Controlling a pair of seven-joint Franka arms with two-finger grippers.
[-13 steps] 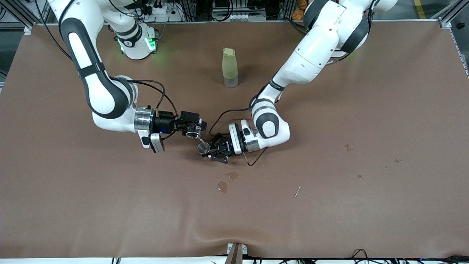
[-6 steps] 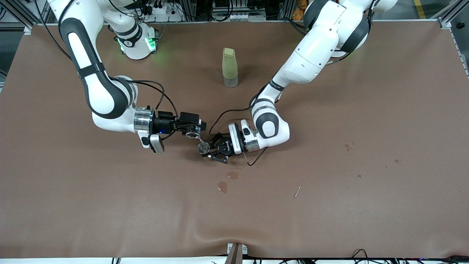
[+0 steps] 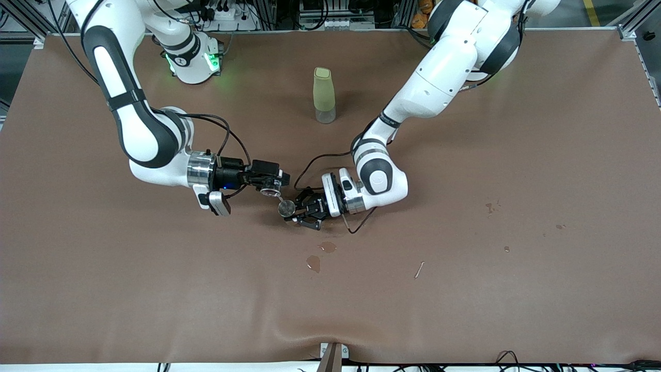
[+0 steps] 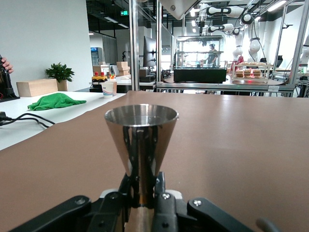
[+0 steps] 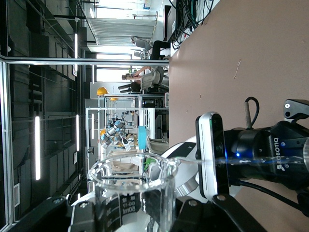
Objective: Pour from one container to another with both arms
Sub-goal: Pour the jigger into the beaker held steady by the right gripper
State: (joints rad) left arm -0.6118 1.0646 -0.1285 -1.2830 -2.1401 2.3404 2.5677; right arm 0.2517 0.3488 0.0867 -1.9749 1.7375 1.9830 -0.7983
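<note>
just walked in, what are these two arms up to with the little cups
The two arms are pouring between small containers over the middle of the table. The right gripper holds a tiny clear glass cup tipped on its side, and a thin stream leaves its rim. The left gripper holds the silver jigger upright just below to catch it. A pale yellow-green bottle stands untouched, farther from the front camera.

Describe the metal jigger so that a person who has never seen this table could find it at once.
On the brown table, find the two arms whose grippers nearly meet, nearer the front camera than the tall yellow-green bottle. The left gripper is shut on the silver jigger, holding it upright by its narrow waist. Unlike the clear glass cup tilted in the right gripper beside it, it is shiny opaque metal, hourglass shaped.
</note>
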